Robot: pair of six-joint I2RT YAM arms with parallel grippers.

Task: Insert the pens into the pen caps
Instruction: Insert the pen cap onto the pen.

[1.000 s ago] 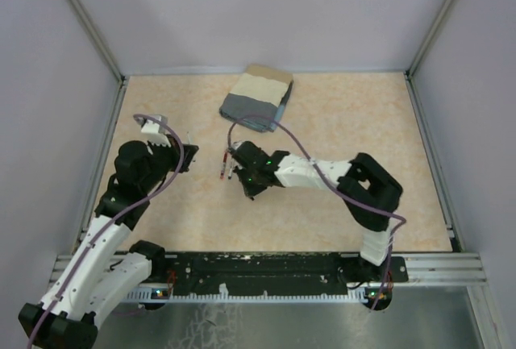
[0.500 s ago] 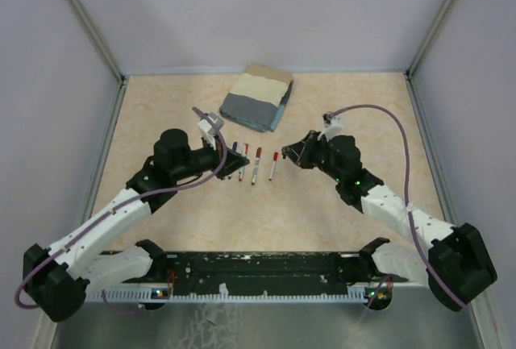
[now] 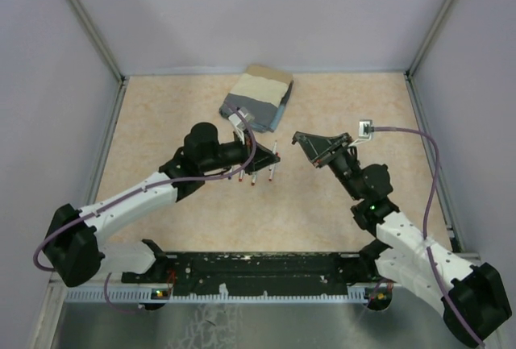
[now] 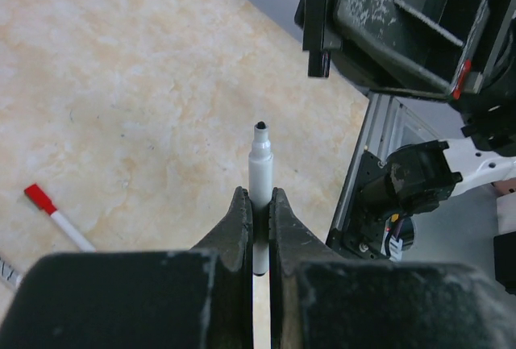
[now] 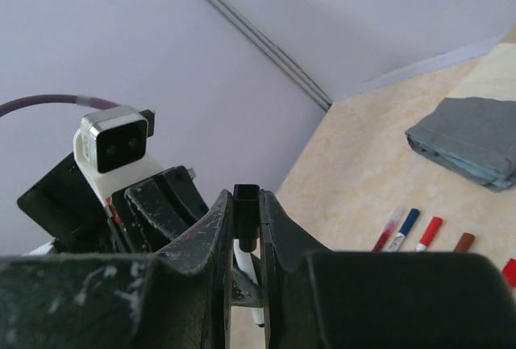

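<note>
the pen (image 4: 260,164), pinched mid-air in the left gripper (image 4: 258,197), faces the black cap (image 5: 247,220) nipped by the right gripper (image 5: 245,197); slightly off-axis, its tip could miss the mouth and slip.

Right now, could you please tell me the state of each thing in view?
Left gripper: jaws shut on the pen.
That pen: uncapped, black tip exposed.
Right gripper: jaws shut on the black cap.
Other pens: lying flat.
Cloth: folded.

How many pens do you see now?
6 pens: one in the left gripper; five on the table in a row, ends dark red, blue, red, brown, red. The left arm may hide others.
</note>
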